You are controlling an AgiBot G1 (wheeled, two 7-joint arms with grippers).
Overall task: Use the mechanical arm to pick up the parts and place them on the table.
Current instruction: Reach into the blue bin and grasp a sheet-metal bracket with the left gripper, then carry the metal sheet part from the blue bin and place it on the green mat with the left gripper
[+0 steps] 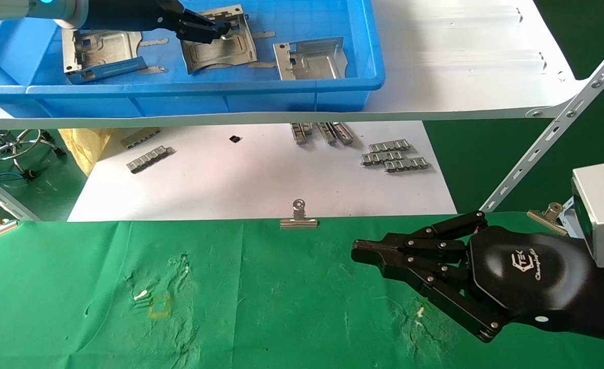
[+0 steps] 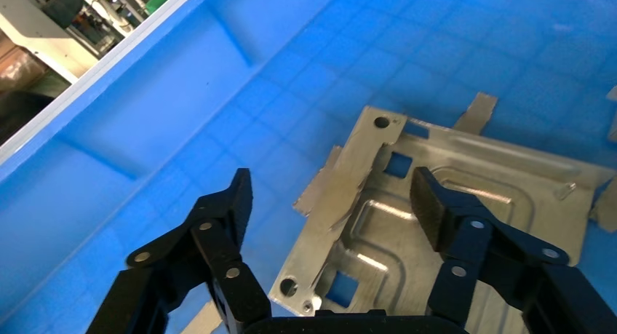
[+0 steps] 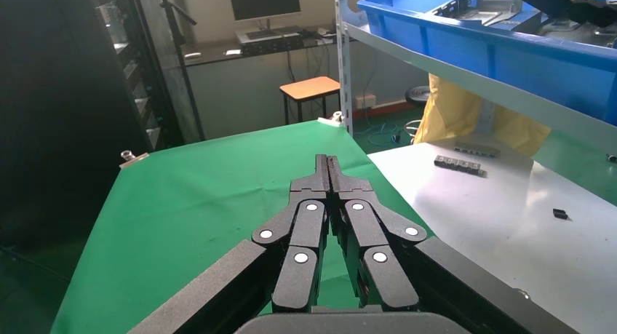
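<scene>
Three silver parts lie in a blue bin on the shelf: one on the left, one in the middle, one on the right. My left gripper is inside the bin over the middle part. It is open and straddles that part's raised edge, one finger over the metal, the other over the bin floor. Contact is not discernible. My right gripper is shut and empty, parked low over the green table; the right wrist view shows it above that table.
The bin stands on a white shelf board with a slanted metal brace at right. Below, a white sheet carries small grey ridged strips. Binder clips pin the green cloth's far edge. A yellow bag lies at left.
</scene>
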